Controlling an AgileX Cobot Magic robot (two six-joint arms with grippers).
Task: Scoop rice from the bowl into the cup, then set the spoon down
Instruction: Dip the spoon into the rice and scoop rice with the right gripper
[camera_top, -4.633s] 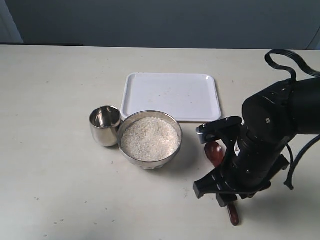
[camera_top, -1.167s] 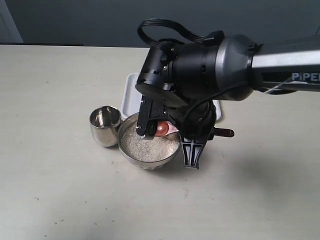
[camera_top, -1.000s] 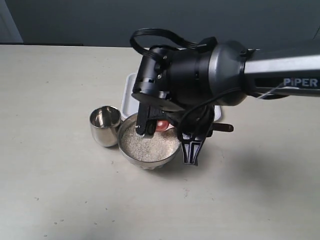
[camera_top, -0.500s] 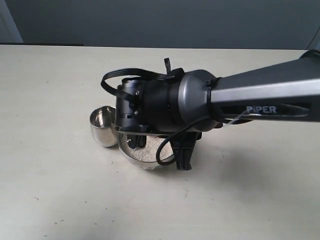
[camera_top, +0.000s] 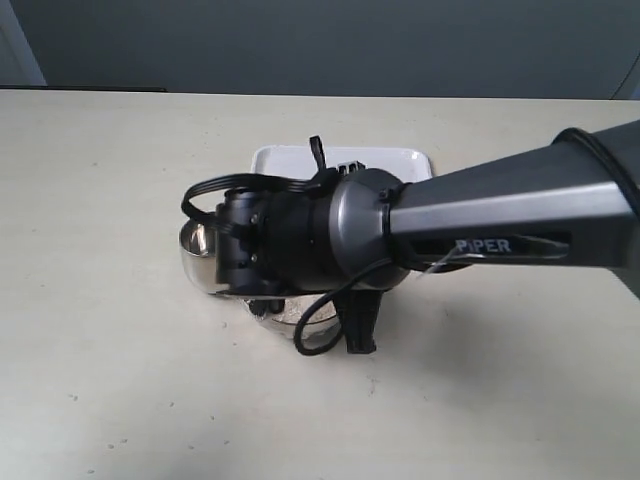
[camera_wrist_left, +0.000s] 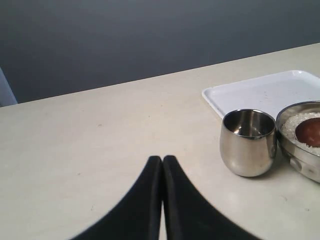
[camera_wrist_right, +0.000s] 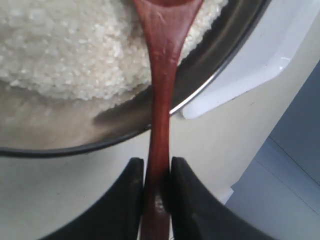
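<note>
My right gripper (camera_wrist_right: 156, 162) is shut on the slim handle of the dark reddish-brown spoon (camera_wrist_right: 162, 75). The handle crosses the rim of the steel bowl (camera_wrist_right: 220, 65) and reaches over the white rice (camera_wrist_right: 65, 55). In the left wrist view the spoon's oval head (camera_wrist_left: 308, 131) rests in the rice (camera_wrist_left: 292, 131) inside the bowl (camera_wrist_left: 300, 162). The steel cup (camera_wrist_left: 248, 142) stands upright beside the bowl and looks empty. In the exterior view my right arm (camera_top: 330, 240) hides the spoon and most of the bowl, leaving only the bowl's front part and part of the cup (camera_top: 195, 250) showing. My left gripper (camera_wrist_left: 163, 159) is shut and empty, well short of the cup.
A flat white tray (camera_wrist_left: 260, 92) lies just behind the cup and bowl; its far edge (camera_top: 290, 155) shows past the arm. A black cable loops off the right wrist (camera_top: 320, 330) low over the table by the bowl.
The right arm took the spoon from the table at the right and carried it to the bowl. Over the last second it swung further left and lower, covering most of the bowl and part of the cup.
</note>
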